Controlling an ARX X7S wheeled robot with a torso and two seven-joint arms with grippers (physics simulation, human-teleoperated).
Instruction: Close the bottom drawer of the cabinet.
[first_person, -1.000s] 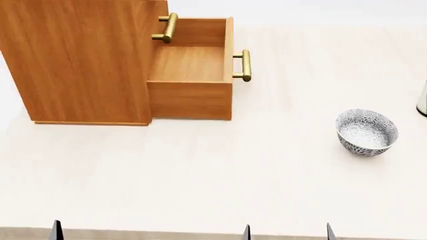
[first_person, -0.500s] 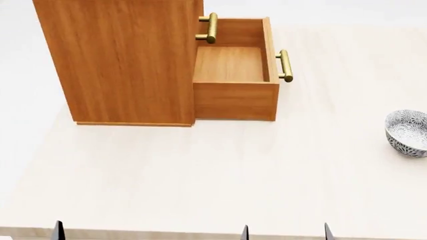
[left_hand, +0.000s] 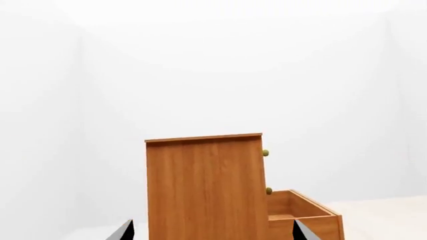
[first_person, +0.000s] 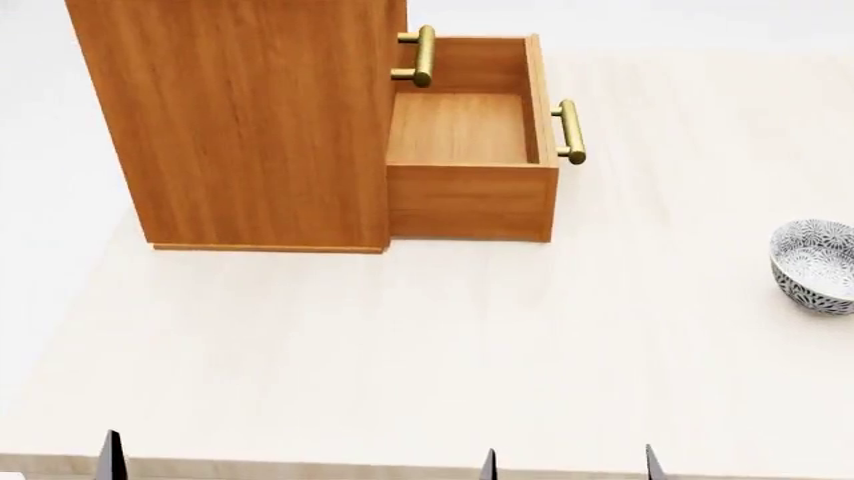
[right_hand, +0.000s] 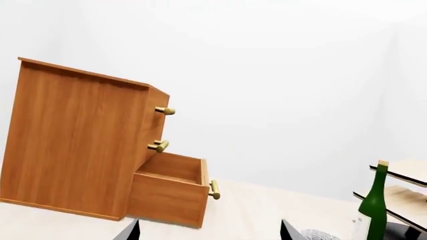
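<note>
Pale cream wood-grain tabletop fills near view, spreading far and right. Plain white walls behind, no windows visible. Light soft, even, faint shadows only. Patterned grey-white bowl at right edge of table. Far right: green bottle upright beside pale wooden rack, partly cut off.

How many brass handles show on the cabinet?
3, all seen in the right wrist view: top handle, middle handle, and one on the open bottom drawer. The head view shows only two.
</note>
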